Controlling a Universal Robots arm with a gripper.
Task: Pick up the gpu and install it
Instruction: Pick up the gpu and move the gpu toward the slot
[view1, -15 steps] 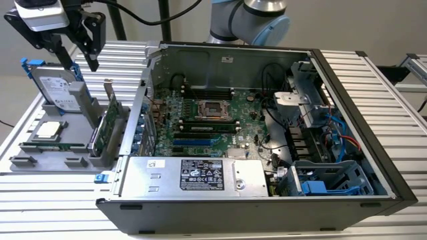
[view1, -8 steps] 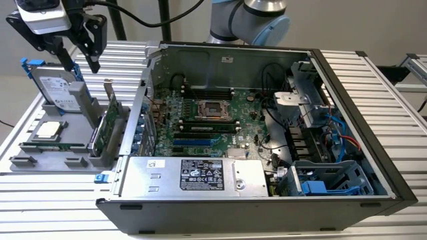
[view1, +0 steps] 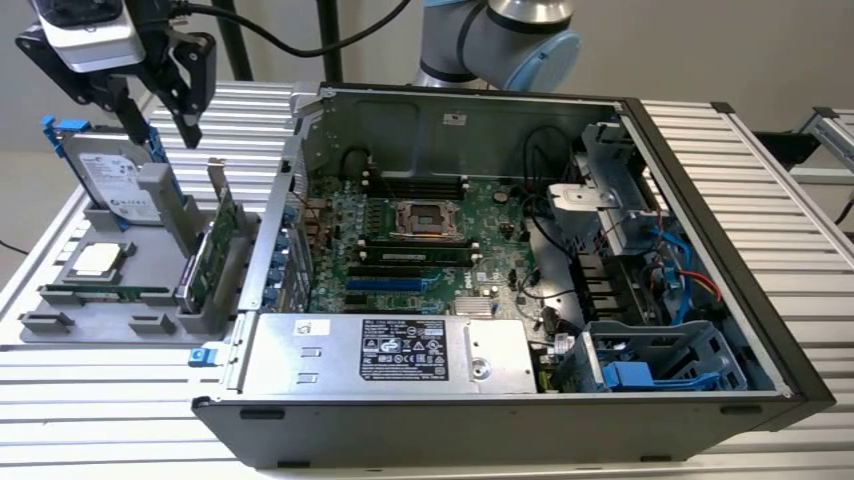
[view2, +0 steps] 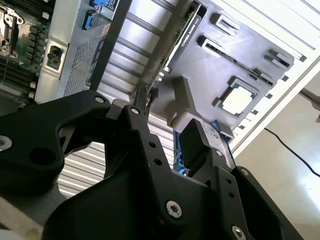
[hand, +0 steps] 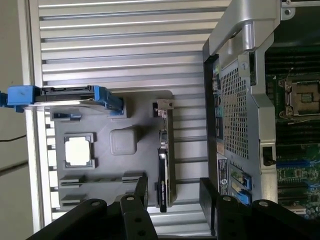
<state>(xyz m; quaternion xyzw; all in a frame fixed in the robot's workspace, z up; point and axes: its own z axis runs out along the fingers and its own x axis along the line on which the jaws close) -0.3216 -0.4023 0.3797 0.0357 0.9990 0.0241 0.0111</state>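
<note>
Presently the gpu stands on its long edge in a slot of the grey holder tray, at the exterior view's left, just beside the outer wall of the open computer case. Its silver bracket sticks up at the far end. In the first wrist view the gpu shows edge-on as a thin dark strip.

The gripper hangs well above the tray, over its far part, with its black fingers spread apart and nothing between them. It touches neither the card nor the tray.

On the same tray, a silver hard drive in a blue frame stands at the far left, a square processor chip lies flat nearer, and a narrow memory stick sits along the near side. Inside the case the green motherboard lies exposed. Tray and case both rest on a slatted metal table.
</note>
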